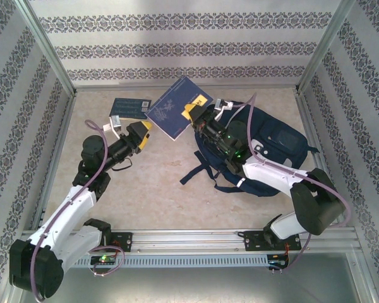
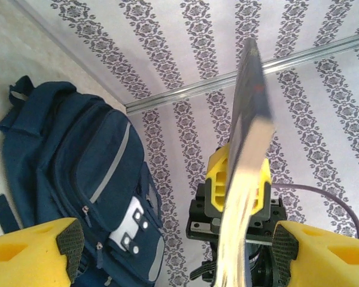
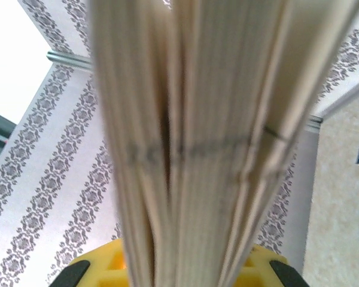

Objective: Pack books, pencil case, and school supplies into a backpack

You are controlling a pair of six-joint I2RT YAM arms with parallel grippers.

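Our right gripper point(image 1: 196, 115) is clamped shut on a dark blue book point(image 1: 177, 107), holding it tilted in the air just left of the backpack point(image 1: 275, 145). Our left gripper point(image 1: 142, 132) gapes wide. Its pads point(image 2: 69, 242) flank the book's edge without touching it. In the right wrist view the blurred pages hide the grip itself. The right arm covers part of the backpack. A second blue book point(image 1: 129, 107) lies flat behind, one corner covered.

pale beige marbled table point(image 1: 164, 189) under everything. walls point(image 1: 177, 44) with grey floral stripe wallpaper stand on the table's far, left and right sides, silver metal posts point(image 1: 47, 44) at its far corners. silver rail point(image 1: 189, 238) along its near edge, slotted grey strip point(image 1: 196, 260) just beyond.
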